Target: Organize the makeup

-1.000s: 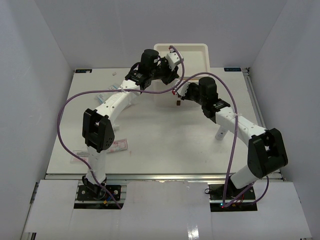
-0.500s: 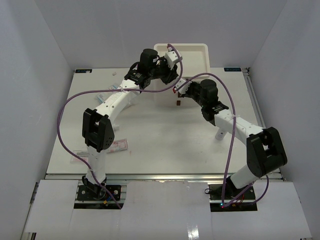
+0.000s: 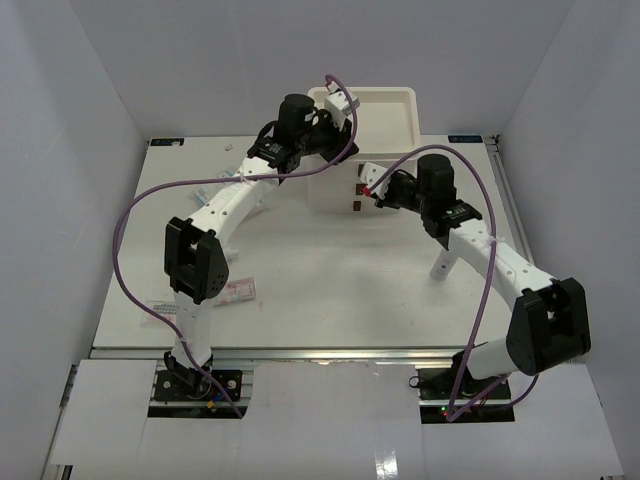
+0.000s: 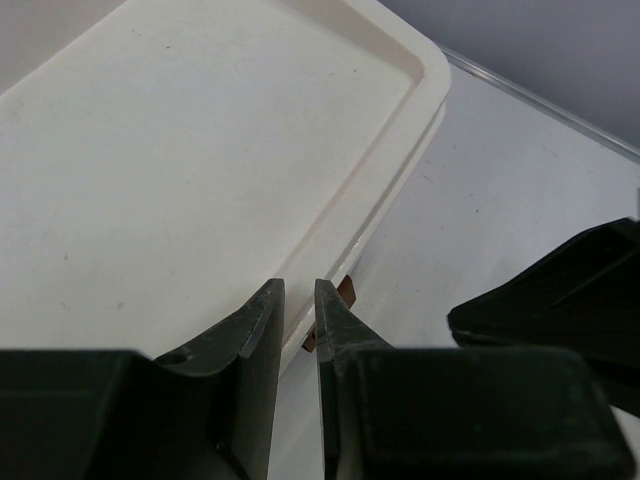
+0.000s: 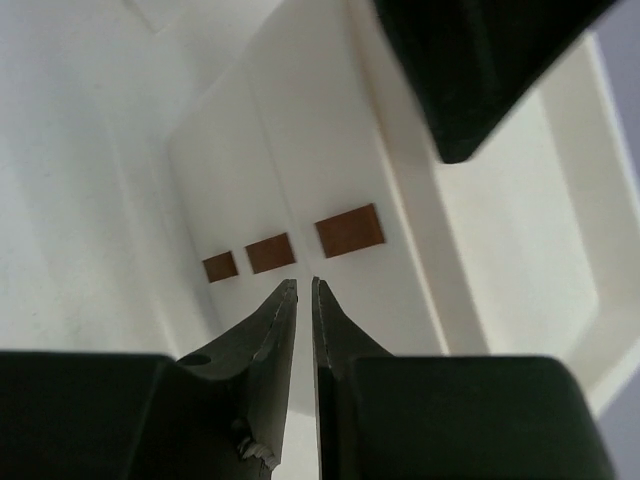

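The white three-drawer box [image 3: 385, 120] stands at the table's back, its drawers closed. My left gripper [image 3: 343, 103] hovers over the box's front left corner, jaws slightly open and empty; in the left wrist view [image 4: 297, 295] the box top [image 4: 200, 150] lies below it. My right gripper [image 3: 368, 183] is shut and empty just in front of the drawer fronts; in the right wrist view [image 5: 304, 285] it points at the brown handles [image 5: 349, 230]. Loose makeup lies at the left: a pink-labelled item [image 3: 238, 290], clear packets [image 3: 163, 306] and small pieces [image 3: 225, 173]. No sponges show.
A slim white object [image 3: 440, 266] stands on the table under the right forearm. Purple cables loop from both arms over the table. White walls close in the back and both sides.
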